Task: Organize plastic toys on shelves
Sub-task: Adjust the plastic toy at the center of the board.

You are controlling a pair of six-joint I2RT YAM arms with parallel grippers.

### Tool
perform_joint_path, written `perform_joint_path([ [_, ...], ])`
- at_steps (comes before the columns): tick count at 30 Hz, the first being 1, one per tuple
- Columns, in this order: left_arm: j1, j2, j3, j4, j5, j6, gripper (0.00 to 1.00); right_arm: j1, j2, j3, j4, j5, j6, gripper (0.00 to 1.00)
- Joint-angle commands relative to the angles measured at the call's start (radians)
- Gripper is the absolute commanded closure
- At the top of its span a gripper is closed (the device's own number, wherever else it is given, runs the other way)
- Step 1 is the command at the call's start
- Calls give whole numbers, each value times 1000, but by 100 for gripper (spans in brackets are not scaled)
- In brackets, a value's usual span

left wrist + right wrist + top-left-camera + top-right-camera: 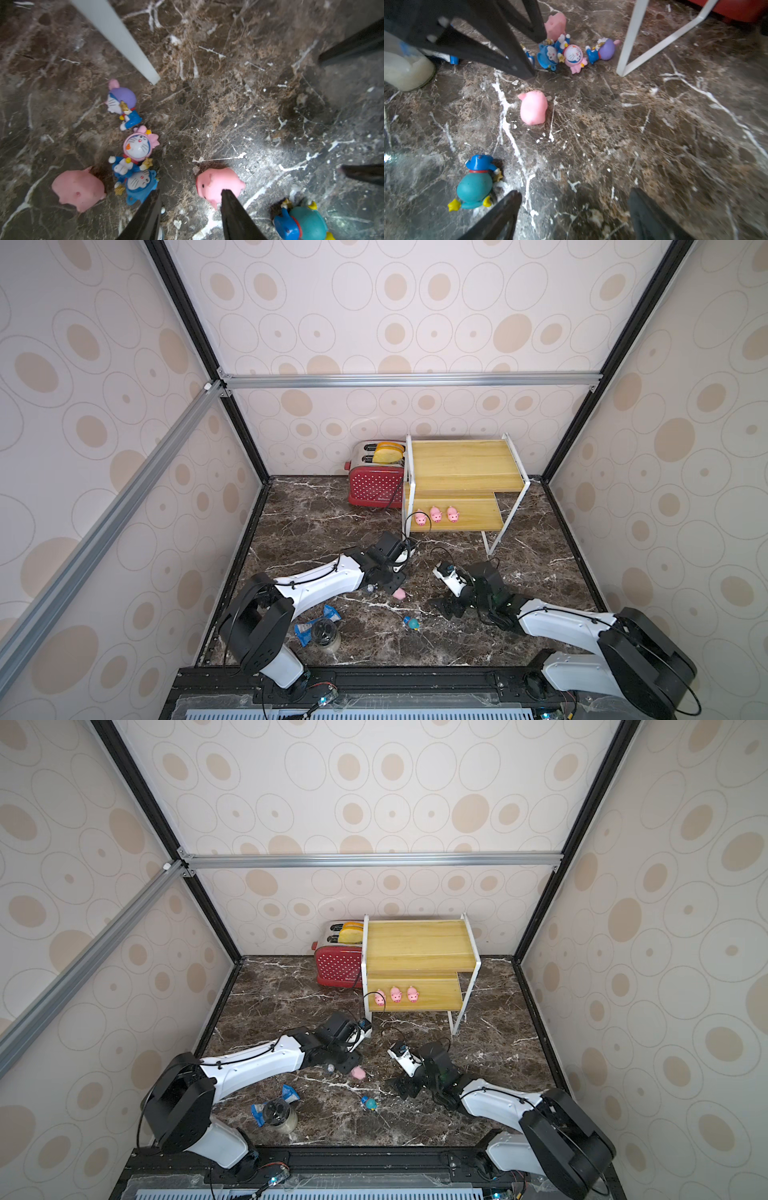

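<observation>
Marble tabletop (540, 572) is carrying everything. Shelves (457, 464) are standing at the back, w/ toaster (374, 487) sitting just beside them. L gripper (191, 192) is hanging low over the table, jaws parted, nothing btwn them. One fingertip (226, 197) is overlapping a pink pig (218, 180) in the wrist view; contact unclear. R gripper (575, 192) is hovering w/ jaws spread wide, empty. Jar (325, 635) is sitting against the blue wrapper (332, 612) near the front. Three pigs (435, 514) are standing in a row on the lower board (478, 512). Another pig (78, 189) is lying beside three clustered figurines (137, 145). A teal-hooded figurine (475, 187) is lying apart, near the R gripper.
</observation>
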Motion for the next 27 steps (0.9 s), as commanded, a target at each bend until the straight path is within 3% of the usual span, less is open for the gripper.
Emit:
perform_joint_path([
  [1, 24, -79, -39, 12, -23, -53, 41, 14, 83, 44, 115, -137, -107, 15],
  [5, 55, -167, -96, 10, -16, -128, 36, 36, 185, 134, 74, -163, -162, 17],
  [11, 132, -257, -171, -19, -22, -265, 34, 106, 260, 143, 148, -37, -147, 16],
  [23, 140, -283, -201, -24, -58, -299, 26, 139, 425, 235, 213, 104, -138, 16],
  [27, 140, -271, -201, -17, -28, -292, 26, 137, 462, 230, 277, 265, -108, 15],
])
